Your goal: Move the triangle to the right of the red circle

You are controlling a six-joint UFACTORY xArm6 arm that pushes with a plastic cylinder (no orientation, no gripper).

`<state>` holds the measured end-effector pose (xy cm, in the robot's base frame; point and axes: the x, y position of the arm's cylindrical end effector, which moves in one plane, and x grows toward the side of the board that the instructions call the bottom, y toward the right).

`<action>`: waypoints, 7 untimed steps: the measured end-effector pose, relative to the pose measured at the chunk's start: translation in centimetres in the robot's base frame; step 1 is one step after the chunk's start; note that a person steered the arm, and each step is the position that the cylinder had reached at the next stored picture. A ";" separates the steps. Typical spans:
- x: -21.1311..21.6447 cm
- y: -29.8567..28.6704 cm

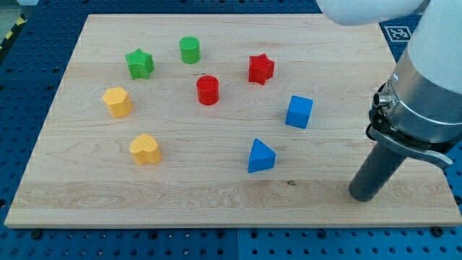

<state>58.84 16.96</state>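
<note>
On a light wooden board (216, 191) (blue surface around its edges), the blue triangle (260, 156) sits toward the view's bottom, below-right of the red circle (208, 89). My tip (363, 196), a bare rod holding nothing, rests well right of the triangle. A blue cube (299, 112) lies near, up-right of the triangle.

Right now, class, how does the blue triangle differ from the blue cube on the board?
The blue triangle has a wedge shape with sloped faces; the blue cube is boxy with square faces. The triangle lies nearer the view's bottom and left; the cube sits higher and further right. My tip is right of both, touching neither. Both are blue.
</note>
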 end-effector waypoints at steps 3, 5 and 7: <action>-0.2 -4.5; -0.8 -9.0; -2.0 -15.9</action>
<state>56.84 1.08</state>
